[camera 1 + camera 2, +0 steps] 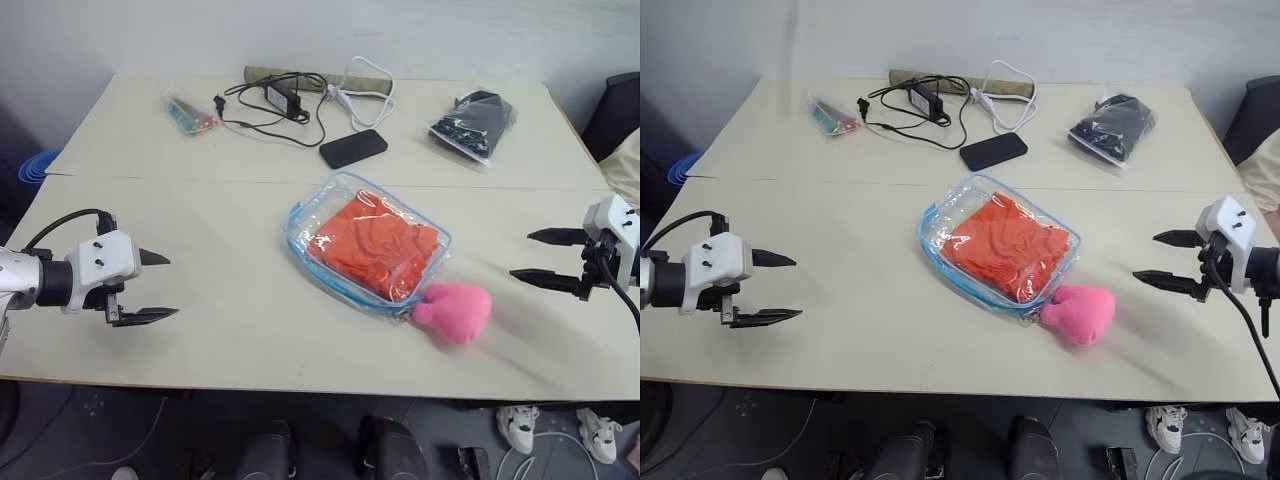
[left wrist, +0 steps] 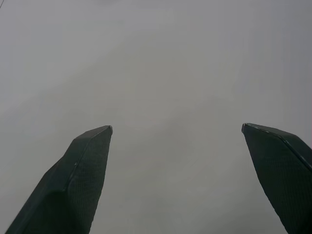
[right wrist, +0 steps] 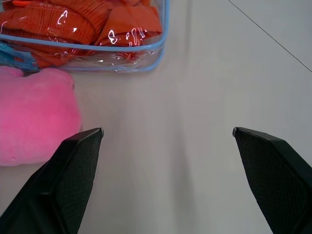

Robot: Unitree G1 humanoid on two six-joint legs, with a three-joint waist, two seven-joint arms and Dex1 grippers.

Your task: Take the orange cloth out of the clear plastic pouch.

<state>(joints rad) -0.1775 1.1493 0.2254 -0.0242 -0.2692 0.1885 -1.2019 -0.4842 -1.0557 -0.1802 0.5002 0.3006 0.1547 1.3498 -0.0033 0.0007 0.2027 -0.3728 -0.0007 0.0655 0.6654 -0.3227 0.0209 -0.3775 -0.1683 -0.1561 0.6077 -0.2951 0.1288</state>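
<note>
The clear plastic pouch [image 1: 313, 224] with light blue trim lies flat in the middle of the table. Inside it the orange cloth [image 1: 375, 248] sits folded and wrinkled. My left gripper [image 1: 157, 286] hovers open well to the left of the pouch, fingers pointing toward it, nothing between them. Off to the right, my right gripper [image 1: 535, 256] is open and empty too, pointing left at the pouch. In the right wrist view the pouch [image 3: 127, 64] and the cloth [image 3: 78, 19] show ahead of the open fingers.
A pink plush lump [image 1: 455, 311] rests against the pouch's near right corner. A black phone [image 1: 353, 148], a charger with cables [image 1: 285, 100], a bag of black items [image 1: 475, 122] and a tiny bag of coloured bits [image 1: 190, 113] lie at the back.
</note>
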